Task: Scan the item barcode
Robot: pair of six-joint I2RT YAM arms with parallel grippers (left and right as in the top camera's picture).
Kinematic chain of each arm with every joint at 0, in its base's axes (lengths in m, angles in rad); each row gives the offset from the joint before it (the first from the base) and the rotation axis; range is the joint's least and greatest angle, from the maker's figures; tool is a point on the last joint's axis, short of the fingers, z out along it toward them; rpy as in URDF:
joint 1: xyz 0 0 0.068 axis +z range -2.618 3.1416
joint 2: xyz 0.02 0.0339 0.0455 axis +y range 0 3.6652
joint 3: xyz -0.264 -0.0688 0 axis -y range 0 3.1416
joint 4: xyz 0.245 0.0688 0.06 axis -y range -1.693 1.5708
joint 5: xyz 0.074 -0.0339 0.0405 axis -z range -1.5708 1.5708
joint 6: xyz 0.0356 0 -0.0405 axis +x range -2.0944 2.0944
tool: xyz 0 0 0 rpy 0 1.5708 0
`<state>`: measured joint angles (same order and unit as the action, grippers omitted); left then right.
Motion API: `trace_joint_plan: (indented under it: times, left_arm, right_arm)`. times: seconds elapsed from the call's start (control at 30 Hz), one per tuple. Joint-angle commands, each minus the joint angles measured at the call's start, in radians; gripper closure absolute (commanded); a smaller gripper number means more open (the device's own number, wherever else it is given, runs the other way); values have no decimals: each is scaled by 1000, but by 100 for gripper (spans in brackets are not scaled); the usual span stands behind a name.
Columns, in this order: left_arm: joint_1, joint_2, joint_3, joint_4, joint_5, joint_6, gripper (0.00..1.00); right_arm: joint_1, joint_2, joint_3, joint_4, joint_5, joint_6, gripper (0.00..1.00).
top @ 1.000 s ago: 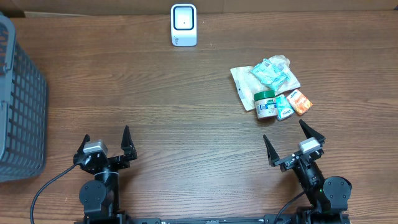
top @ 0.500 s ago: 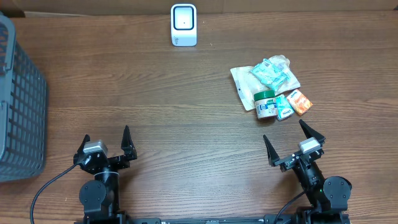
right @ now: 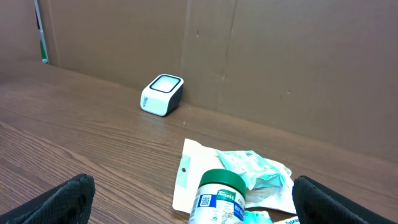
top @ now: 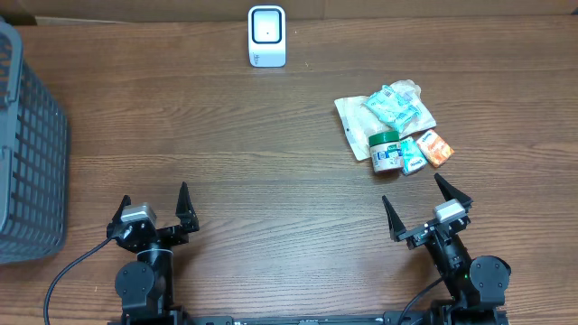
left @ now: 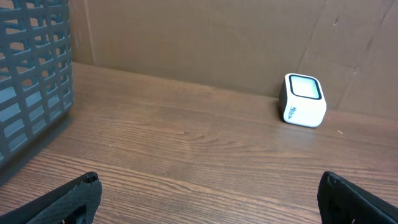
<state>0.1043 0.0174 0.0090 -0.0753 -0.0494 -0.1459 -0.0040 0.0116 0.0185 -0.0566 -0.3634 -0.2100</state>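
A white barcode scanner (top: pixel 267 36) stands at the table's far edge; it also shows in the left wrist view as the scanner (left: pixel 303 101) and in the right wrist view as the scanner (right: pixel 161 95). A pile of items lies at the right: a green-lidded jar (top: pixel 386 152) standing upright, a white flat pouch (top: pixel 353 123), a teal-printed packet (top: pixel 397 106), a small teal packet (top: pixel 413 155) and an orange packet (top: pixel 435 148). The jar (right: pixel 217 196) shows at the bottom middle of the right wrist view. My left gripper (top: pixel 153 208) and right gripper (top: pixel 425 204) both stand open and hold nothing, near the front edge.
A grey slatted basket (top: pixel 27 149) stands at the table's left edge, seen also as the basket (left: pixel 31 74) in the left wrist view. A brown cardboard wall (right: pixel 261 56) runs behind the table.
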Motion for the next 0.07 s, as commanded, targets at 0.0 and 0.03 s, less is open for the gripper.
trace_joint_plan:
  times: [0.0,0.03]
  left_arm:
    - [-6,-13,-4,2,-5,19,0]
    - [-6,-13,-4,2,-5,19,0]
  right_arm:
    - [6,-9,-11,2,-5,5,0]
    - [6,-9,-11,2,-5,5,0]
